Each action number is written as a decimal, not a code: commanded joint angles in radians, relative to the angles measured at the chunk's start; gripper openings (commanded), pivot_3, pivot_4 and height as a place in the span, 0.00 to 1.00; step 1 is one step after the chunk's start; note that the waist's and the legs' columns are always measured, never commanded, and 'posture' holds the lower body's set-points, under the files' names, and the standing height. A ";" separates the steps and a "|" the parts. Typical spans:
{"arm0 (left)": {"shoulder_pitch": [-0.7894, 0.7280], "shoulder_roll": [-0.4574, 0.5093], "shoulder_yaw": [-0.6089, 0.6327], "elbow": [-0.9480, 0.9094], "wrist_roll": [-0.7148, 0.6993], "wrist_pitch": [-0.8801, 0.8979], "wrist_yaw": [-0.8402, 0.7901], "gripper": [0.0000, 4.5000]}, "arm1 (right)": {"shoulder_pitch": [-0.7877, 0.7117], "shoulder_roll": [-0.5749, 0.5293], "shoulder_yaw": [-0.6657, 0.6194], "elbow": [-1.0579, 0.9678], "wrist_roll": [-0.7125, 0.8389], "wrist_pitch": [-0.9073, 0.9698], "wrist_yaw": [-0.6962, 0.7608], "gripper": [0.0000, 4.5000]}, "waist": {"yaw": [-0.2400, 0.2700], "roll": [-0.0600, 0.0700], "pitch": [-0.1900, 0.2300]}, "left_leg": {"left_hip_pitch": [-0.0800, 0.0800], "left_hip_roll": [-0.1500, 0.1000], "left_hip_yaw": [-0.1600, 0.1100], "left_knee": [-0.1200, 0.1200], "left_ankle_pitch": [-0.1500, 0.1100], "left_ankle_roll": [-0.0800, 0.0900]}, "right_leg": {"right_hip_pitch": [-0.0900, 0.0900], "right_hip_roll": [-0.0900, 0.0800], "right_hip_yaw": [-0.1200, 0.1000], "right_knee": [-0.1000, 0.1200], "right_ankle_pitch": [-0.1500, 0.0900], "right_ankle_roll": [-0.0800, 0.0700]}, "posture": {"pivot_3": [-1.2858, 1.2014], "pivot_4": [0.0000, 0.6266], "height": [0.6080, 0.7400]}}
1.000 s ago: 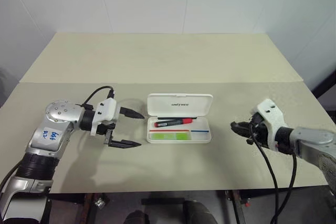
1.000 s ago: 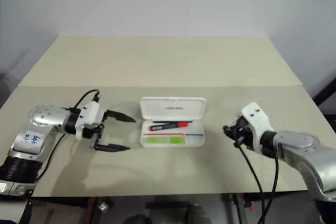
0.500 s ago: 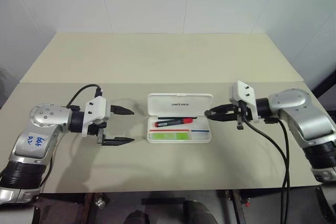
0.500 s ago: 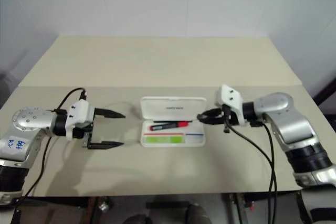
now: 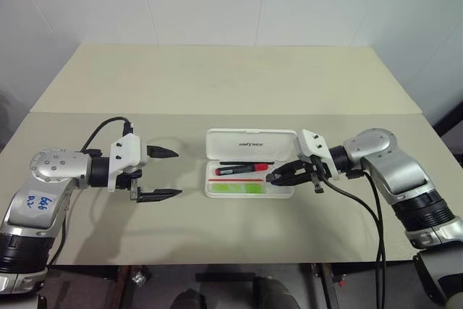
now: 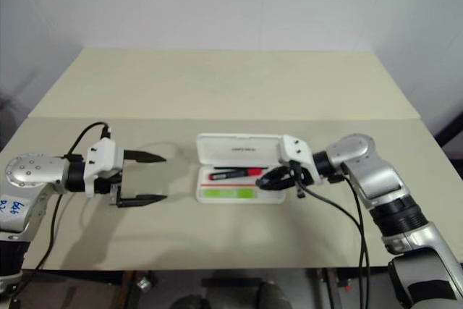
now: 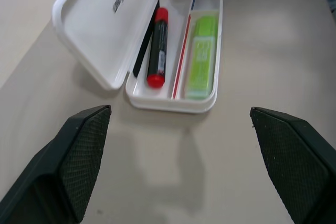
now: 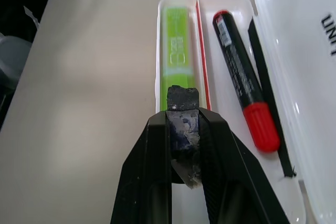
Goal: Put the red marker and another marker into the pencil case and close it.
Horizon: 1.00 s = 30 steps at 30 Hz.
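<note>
The white pencil case [image 5: 249, 142] lies open at the table's middle, its lid folded back. In its tray the red marker [image 5: 242, 169] rests in the far lane and the light-green highlighter [image 5: 235, 188] in the near lane, also seen as red marker [image 7: 157, 40] and highlighter [image 7: 202, 59]. My right gripper [image 5: 270, 177] hovers over the tray's right end, shut on a small dark grey object [image 8: 182, 98]. My left gripper [image 5: 179, 174] stands open to the left of the case, apart from it, holding nothing.
The beige table [image 5: 217, 85] stretches far behind the case, with a seam running across it just beyond the lid. Black cables hang from both wrists, the right one [image 5: 362, 204] drooping past the table's front edge.
My right gripper swung in from the right side of the table to the case's right end, turning to point left. The left gripper drew back slightly to the left, still open.
</note>
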 commanded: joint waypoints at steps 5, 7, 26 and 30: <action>-0.012 0.009 0.016 -0.037 -0.022 0.017 0.015 1.00 | 0.006 0.036 -0.003 0.065 -0.054 -0.056 -0.012 0.08 | -0.003 0.000 0.000 | 0.000 0.000 0.000 0.000 0.000 0.000 | 0.000 0.001 0.000 0.000 0.000 0.000 | 0.52 0.24 1.00; -0.013 0.007 0.013 -0.042 -0.023 0.020 0.017 1.00 | 0.004 0.045 -0.004 0.081 -0.065 -0.067 -0.010 0.08 | -0.003 0.000 0.000 | 0.001 0.000 0.000 0.000 0.000 -0.001 | 0.000 0.001 0.000 0.000 0.000 0.000 | 0.52 0.24 1.00; -0.032 0.007 0.003 -0.040 -0.027 0.027 0.015 1.00 | 0.009 0.047 -0.021 0.110 -0.092 -0.089 0.016 0.54 | -0.002 0.000 0.000 | 0.001 0.000 0.000 0.001 0.001 -0.001 | 0.000 0.001 0.000 0.003 0.000 0.000 | 0.52 0.24 1.00; -0.040 0.003 -0.002 -0.032 -0.025 0.022 0.012 1.00 | 0.008 0.048 -0.041 0.082 -0.070 -0.076 0.014 0.86 | -0.003 0.000 0.000 | 0.001 0.000 0.000 0.001 0.001 -0.001 | 0.000 0.001 0.000 0.003 0.000 0.000 | 0.52 0.24 1.00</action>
